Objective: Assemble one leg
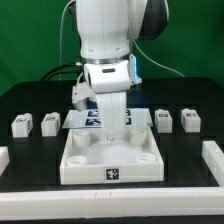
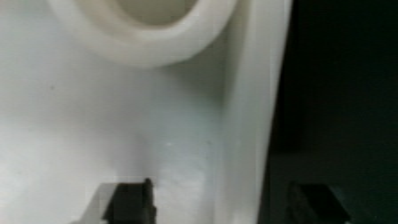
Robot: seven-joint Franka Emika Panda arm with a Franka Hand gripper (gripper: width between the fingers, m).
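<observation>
The large white tray-like part (image 1: 85, 160) with round corner sockets lies at the table's middle. My gripper (image 1: 112, 134) is down at its far edge. In the wrist view the gripper (image 2: 226, 203) is open. Its dark fingers (image 2: 128, 200) straddle the tray's raised rim (image 2: 253, 120), one inside and one outside over the black table. A round socket (image 2: 151, 35) shows ahead. No finger visibly presses the rim. Several legs stand on the table: two on the exterior view's left (image 1: 22, 124) (image 1: 50, 123) and two on its right (image 1: 164, 120) (image 1: 187, 120). None is held.
The marker board (image 1: 92, 120) lies behind the tray, partly hidden by the arm. White blocks sit at the front left corner (image 1: 3, 158) and front right corner (image 1: 212, 160). The table is black.
</observation>
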